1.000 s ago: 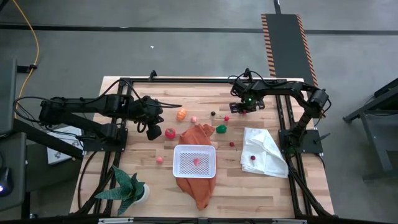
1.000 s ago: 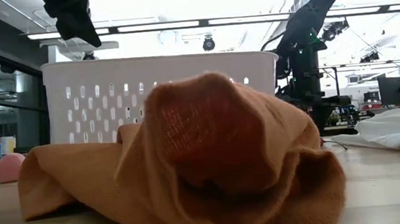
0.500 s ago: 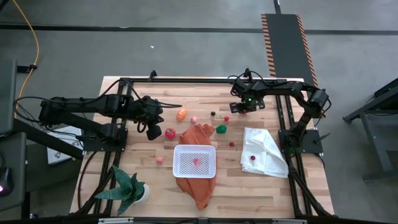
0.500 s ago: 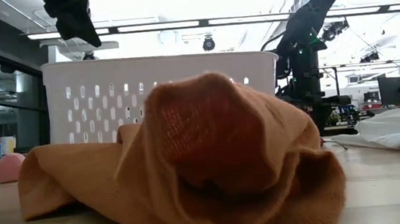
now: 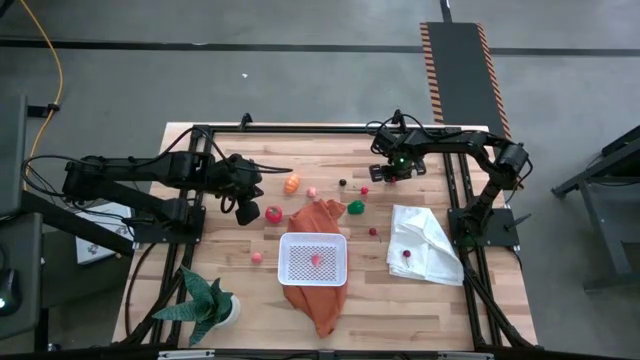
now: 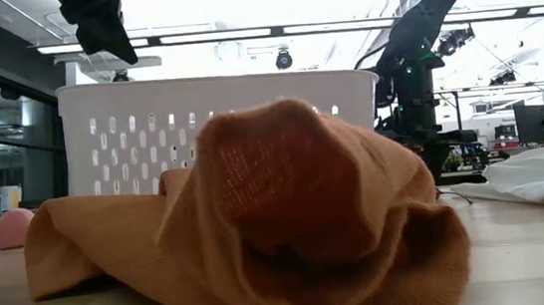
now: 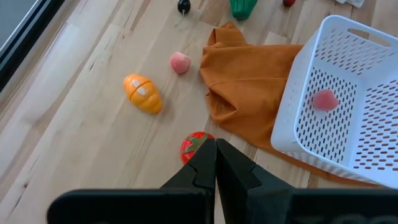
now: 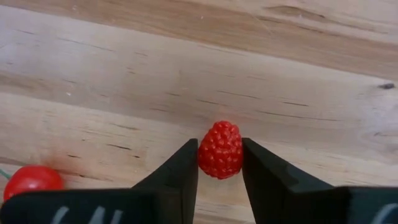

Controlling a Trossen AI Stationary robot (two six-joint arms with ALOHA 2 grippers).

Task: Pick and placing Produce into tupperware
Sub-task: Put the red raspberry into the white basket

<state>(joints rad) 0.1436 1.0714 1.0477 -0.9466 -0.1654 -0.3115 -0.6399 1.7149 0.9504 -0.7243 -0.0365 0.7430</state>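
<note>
The white tupperware (image 5: 313, 259) sits on an orange cloth (image 5: 318, 215) and holds one pink piece (image 7: 324, 99). Loose on the table lie an orange piece (image 5: 291, 183), a small pink piece (image 5: 311, 191), a dark one (image 5: 342, 183), a green one (image 5: 355, 207) and a red tomato (image 5: 272, 213). My left gripper (image 7: 216, 149) is shut and hangs above the tomato (image 7: 194, 145), clear of the table in the low view (image 6: 100, 29). My right gripper (image 8: 220, 155), near the table's far right, is shut on a red raspberry (image 8: 220, 149). My right gripper pinches the red raspberry between its two fingers, one finger (image 8: 186, 165) on each flank (image 8: 207, 155) of the berry. The berry points away from the wrist, over the wooden table top. Whether it rests on the wood or is lifted, I cannot tell.
A white cloth (image 5: 425, 243) with a red piece (image 5: 406, 253) on it lies at the right. A red ball (image 8: 25, 180) sits close to my right gripper. A pink piece (image 5: 257, 256) lies left of the container, a small red one (image 5: 373, 231) to its right. A potted plant (image 5: 205, 300) stands near left.
</note>
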